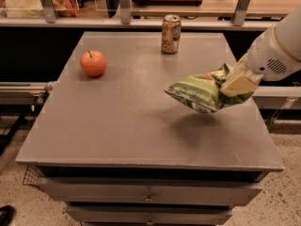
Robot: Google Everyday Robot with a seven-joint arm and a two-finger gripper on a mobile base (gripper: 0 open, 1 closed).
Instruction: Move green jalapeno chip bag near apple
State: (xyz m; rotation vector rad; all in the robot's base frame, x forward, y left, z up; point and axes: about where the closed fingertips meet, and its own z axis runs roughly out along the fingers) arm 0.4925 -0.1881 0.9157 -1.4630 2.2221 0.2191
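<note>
The green jalapeno chip bag hangs in the air above the right half of the grey table, with its shadow on the tabletop below it. My gripper comes in from the right and is shut on the bag's right end. The red-orange apple sits on the table at the far left, well apart from the bag.
A brown-and-white drink can stands upright at the table's back edge, between the apple and the bag. Behind the table runs a shelf with metal posts. Drawers are under the tabletop.
</note>
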